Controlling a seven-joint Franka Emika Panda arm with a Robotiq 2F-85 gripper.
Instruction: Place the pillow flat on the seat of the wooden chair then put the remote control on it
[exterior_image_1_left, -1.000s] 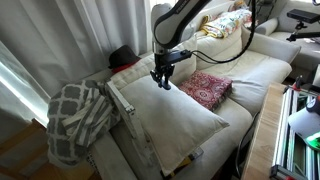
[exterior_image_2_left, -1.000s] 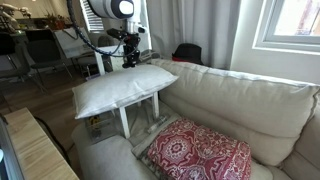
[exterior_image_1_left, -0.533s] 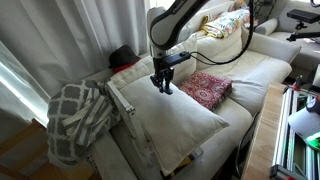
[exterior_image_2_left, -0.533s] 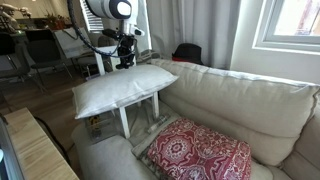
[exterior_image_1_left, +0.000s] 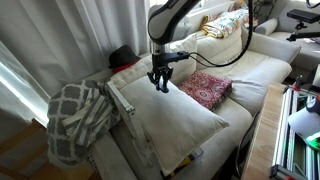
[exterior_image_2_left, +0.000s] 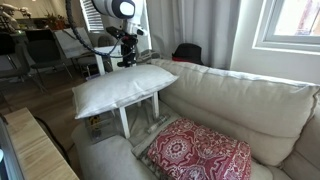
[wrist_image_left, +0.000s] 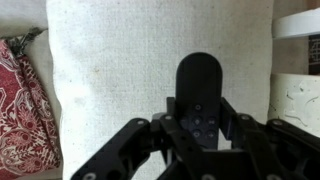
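The cream-white pillow (exterior_image_1_left: 170, 115) lies flat on the seat of the pale wooden chair (exterior_image_1_left: 122, 103). It shows in both exterior views (exterior_image_2_left: 120, 90) and fills the wrist view (wrist_image_left: 130, 70). My gripper (exterior_image_1_left: 160, 84) hangs just over the pillow's back part, also seen from the side (exterior_image_2_left: 127, 60). In the wrist view its fingers (wrist_image_left: 200, 125) are shut on the sides of the dark remote control (wrist_image_left: 199, 85), whose rounded end sticks out over the pillow. The remote is too small to make out in the exterior views.
A small red patterned cushion (exterior_image_1_left: 205, 88) lies on the cream sofa (exterior_image_2_left: 240, 100) beside the chair, also at the wrist view's left edge (wrist_image_left: 20, 100). A checked grey blanket (exterior_image_1_left: 75, 118) lies beside the chair. Curtains stand behind.
The gripper with the remote has shifted only slightly above the pillow. The pillow has not moved.
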